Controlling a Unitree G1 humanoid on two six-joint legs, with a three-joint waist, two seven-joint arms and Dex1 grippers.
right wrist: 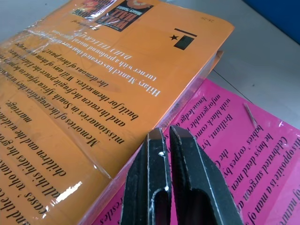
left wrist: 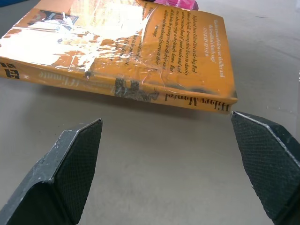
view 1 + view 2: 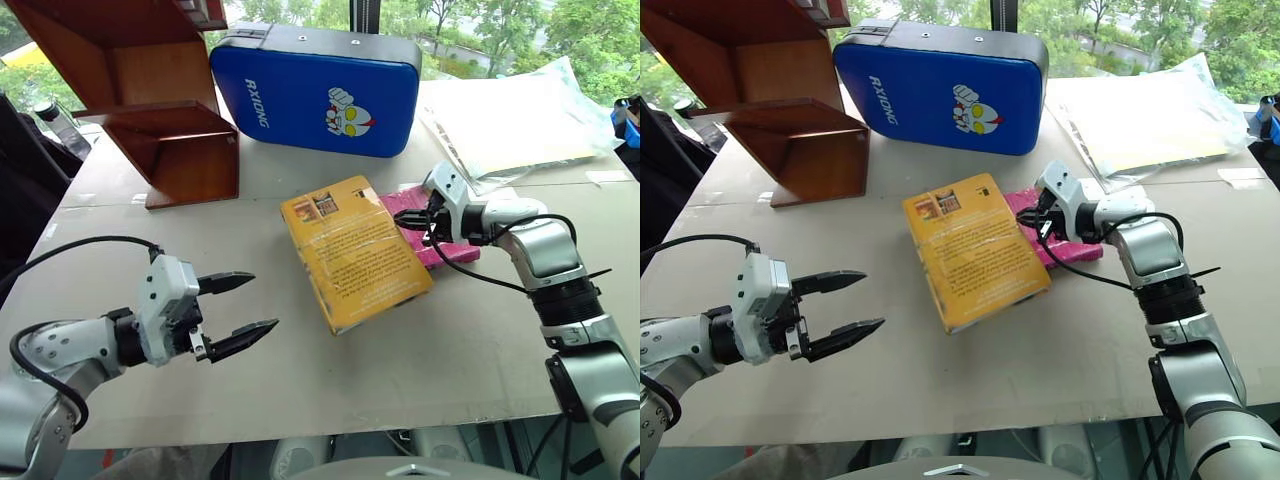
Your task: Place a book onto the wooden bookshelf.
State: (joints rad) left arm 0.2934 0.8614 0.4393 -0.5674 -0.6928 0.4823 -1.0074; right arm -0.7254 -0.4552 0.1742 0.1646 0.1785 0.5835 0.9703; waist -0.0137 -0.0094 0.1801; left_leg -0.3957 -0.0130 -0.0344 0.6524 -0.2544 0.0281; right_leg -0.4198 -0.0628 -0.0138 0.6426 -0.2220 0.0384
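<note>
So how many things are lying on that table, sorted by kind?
Books: 2, the yellow-orange book and the pink book partly under it
Wooden bookshelf: 1
Blue case: 1
Clear plastic bag with papers: 1
Total: 5

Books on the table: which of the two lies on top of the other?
The thick yellow-orange book in clear plastic wrap. Its right edge overlaps the thinner magenta-pink book, which lies flat on the table beneath it.
</note>
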